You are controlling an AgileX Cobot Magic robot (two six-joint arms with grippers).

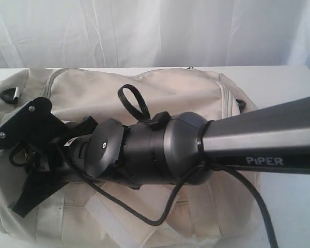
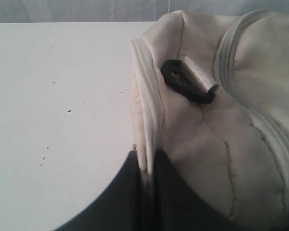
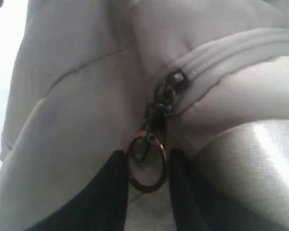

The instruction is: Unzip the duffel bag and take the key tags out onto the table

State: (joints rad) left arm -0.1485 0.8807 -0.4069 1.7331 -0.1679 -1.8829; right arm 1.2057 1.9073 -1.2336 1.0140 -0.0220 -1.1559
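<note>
The cream duffel bag (image 1: 170, 93) lies on the white table (image 1: 289, 82) with its zipper (image 3: 221, 53) closed. My right arm (image 1: 160, 147) reaches across the bag from the right toward its left end. The right gripper (image 3: 147, 159) is open, its fingers close on either side of the metal zipper pull ring (image 3: 148, 189), with a thin gap on one side. My left gripper (image 2: 147, 166) is shut on the piped edge seam at the end of the duffel bag (image 2: 221, 144), near a black plastic ring (image 2: 183, 82). The key tags are hidden.
A shiny pale webbing strap (image 3: 250, 163) runs beside the right fingers. A black cable (image 1: 248, 191) hangs from the right arm over the bag's front. Bare table (image 2: 53, 96) with tiny dark specks lies beside the bag's end. White curtain behind.
</note>
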